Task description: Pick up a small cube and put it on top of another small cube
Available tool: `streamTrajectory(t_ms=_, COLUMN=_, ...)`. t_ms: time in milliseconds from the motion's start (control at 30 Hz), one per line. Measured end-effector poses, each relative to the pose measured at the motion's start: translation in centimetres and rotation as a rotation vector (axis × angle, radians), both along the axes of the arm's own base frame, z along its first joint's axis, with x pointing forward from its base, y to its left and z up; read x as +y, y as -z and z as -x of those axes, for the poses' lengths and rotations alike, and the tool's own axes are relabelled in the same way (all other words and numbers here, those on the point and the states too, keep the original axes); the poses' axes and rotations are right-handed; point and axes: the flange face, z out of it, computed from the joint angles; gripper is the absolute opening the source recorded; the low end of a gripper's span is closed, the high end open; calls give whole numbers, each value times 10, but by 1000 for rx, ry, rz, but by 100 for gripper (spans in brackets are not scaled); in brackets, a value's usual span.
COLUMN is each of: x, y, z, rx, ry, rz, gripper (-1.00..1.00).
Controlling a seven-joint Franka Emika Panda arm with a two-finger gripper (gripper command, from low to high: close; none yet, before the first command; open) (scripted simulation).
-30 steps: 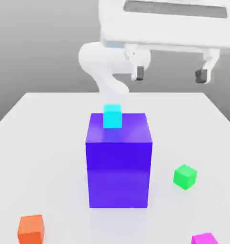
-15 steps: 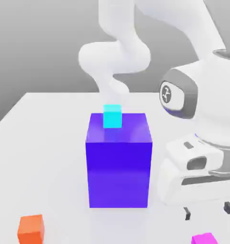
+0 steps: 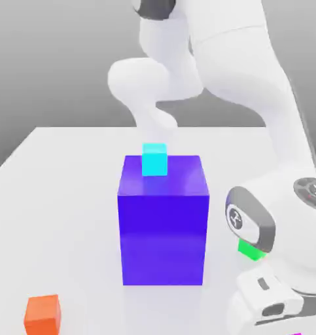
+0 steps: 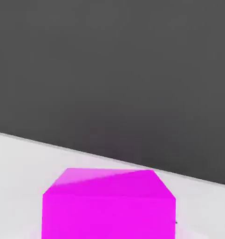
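White flat bench (image 3: 69,196), plain, under a grey backdrop; contents listed from the exterior view's left to its right. Small plain orange cube (image 3: 42,313): at about 7 o'clock in the exterior view, resting on the bench surface, well apart from everything else, upright. Large glossy blue-violet block (image 3: 163,219): at centre of the exterior view, standing upright on the bench, much taller and wider than the small cubes. Small cyan cube (image 3: 154,159): at roughly 12 o'clock of the block, by its back top edge; it sits on the block. White robot arm (image 3: 252,98): rises behind the block, arches over to 3 o'clock and bends down to about 5 o'clock, where its wrist and hand housing meet the picture's lower edge. Small green cube (image 3: 250,251): at about 4 o'clock of the block, near it, mostly hidden behind the arm's wrist, a sliver showing. Small plain magenta-pink cube (image 4: 109,205): seen close up in the hand view, sitting on the white bench with the dark backdrop beyond it, one top face lit lighter than the front face. Gripper: fingers drawn together; whether they clamp the magenta-pink cube cannot be told.
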Motion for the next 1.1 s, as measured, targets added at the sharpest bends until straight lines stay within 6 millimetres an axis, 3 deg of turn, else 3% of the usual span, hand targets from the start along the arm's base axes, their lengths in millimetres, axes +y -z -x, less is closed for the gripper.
streamTrajectory(t_ms=100, x=6, y=-41, z=8, rx=3, ry=26, rz=-18, gripper=-100)
streamTrajectory(t_ms=233, x=30, y=-81, z=47, rx=22, ry=152, rz=-91, gripper=-100)
streamTrajectory(t_ms=467, x=61, y=-120, z=131, rx=56, ry=369, rz=-140, gripper=-100)
streamTrajectory(t_ms=567, x=66, y=-123, z=167, rx=62, ry=465, rz=-128, gripper=-100)
streamTrajectory(t_ms=833, x=28, y=-96, z=240, rx=18, ry=809, rz=-25, gripper=-100)
streamTrajectory(t_ms=1100, x=12, y=-62, z=248, rx=-16, ry=878, rz=38, gripper=-100)
